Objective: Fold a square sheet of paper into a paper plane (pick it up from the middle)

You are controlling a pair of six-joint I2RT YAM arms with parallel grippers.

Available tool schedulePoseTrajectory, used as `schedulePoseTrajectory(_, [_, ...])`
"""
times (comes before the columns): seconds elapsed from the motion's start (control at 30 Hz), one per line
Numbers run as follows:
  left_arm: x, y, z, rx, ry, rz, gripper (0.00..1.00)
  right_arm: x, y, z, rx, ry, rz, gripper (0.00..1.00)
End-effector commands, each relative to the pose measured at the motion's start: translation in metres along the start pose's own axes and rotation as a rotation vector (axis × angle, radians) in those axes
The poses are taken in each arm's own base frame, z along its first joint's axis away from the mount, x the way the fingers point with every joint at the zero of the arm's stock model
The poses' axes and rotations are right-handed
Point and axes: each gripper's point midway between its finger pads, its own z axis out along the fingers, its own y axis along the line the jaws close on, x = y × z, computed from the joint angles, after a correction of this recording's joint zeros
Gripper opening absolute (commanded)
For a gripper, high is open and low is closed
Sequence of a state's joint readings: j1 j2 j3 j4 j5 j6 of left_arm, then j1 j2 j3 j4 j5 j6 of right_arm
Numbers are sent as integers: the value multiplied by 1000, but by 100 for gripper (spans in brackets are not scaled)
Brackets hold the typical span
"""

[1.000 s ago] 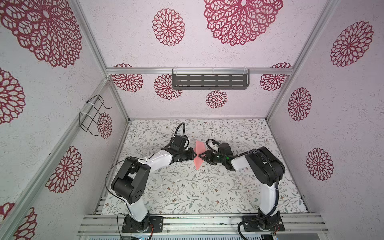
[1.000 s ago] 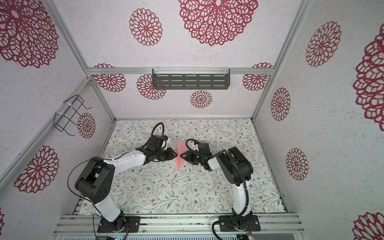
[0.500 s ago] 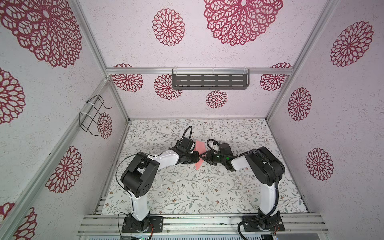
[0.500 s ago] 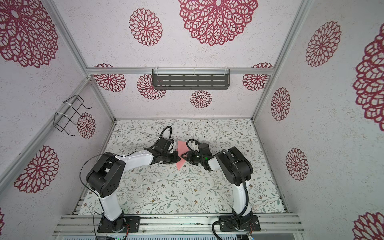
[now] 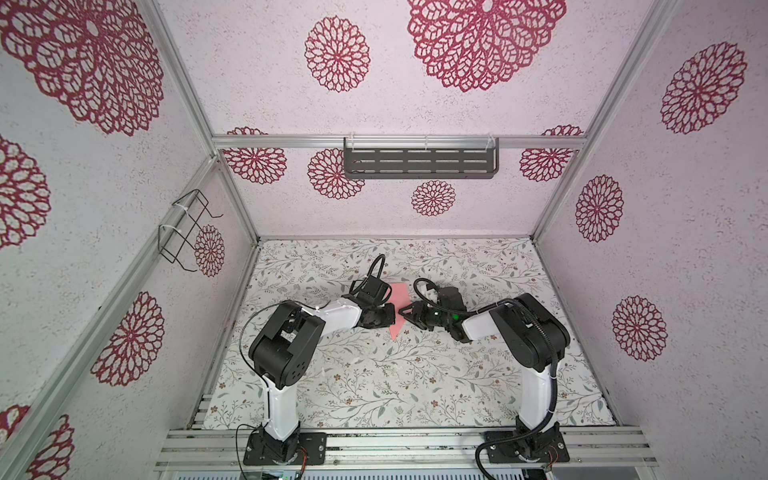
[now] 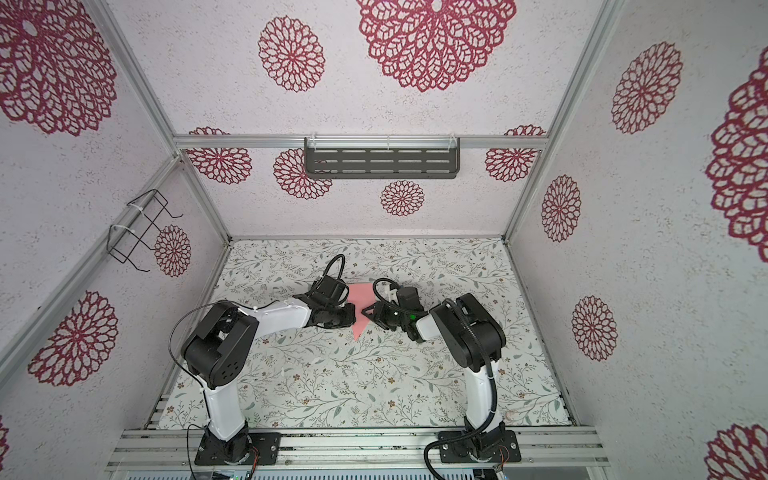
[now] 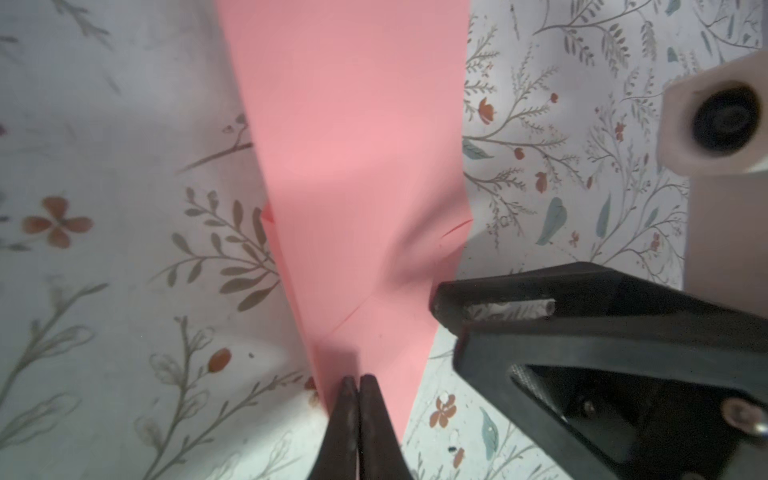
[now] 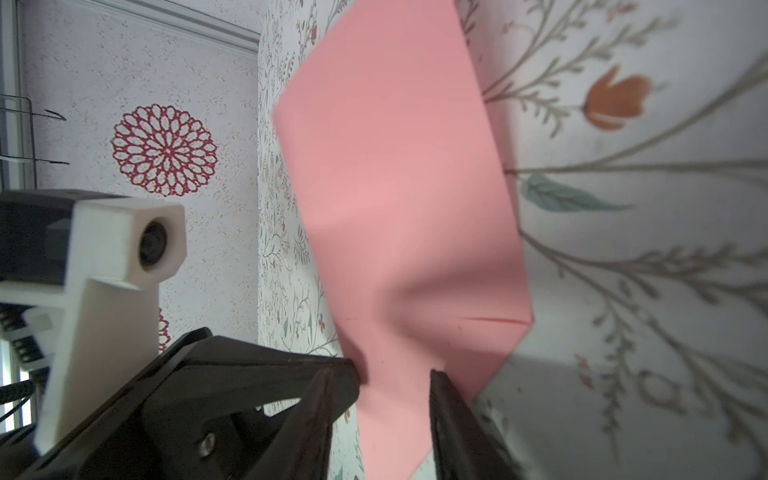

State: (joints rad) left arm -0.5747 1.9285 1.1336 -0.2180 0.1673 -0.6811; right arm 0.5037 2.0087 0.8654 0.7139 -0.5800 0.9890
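The salmon-pink square sheet of paper is folded into a long pointed shape at the table's middle, its tip toward the front. It is buckled and partly lifted in the left wrist view and the right wrist view. My left gripper is shut on the paper's edge on the left. From the right, my right gripper stands open, its fingers apart at the paper's right edge.
The floral table mat is walled in on three sides. A grey slotted shelf hangs on the back wall and a wire rack on the left wall. Small white scraps lie in front of the paper.
My left arm swung in toward the paper and its gripper closed on the edge. The right gripper's jaws narrowed a little and it stayed in place.
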Motion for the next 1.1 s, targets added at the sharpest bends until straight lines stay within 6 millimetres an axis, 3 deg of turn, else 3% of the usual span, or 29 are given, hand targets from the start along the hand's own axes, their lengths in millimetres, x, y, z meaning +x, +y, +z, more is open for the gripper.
schedulePoseTrajectory(0.0, [-3,6,3,-40,-8,16,5,-8,17,-4,-47,-19,-29,43])
schedulePoseTrajectory(0.2, [1,13,6,-72,2,18,5,-17,29,-16,-48,-60,-78,46])
schedulePoseTrajectory(0.47, [14,23,20,-93,55,17,4,-22,-5,-35,117,-114,-20,50])
schedulePoseTrajectory(0.87, [14,22,20,-95,68,41,4,-18,6,-6,55,46,-87,48])
schedulePoseTrajectory(1.07, [14,21,18,-93,70,57,4,-31,3,5,79,63,-127,35])
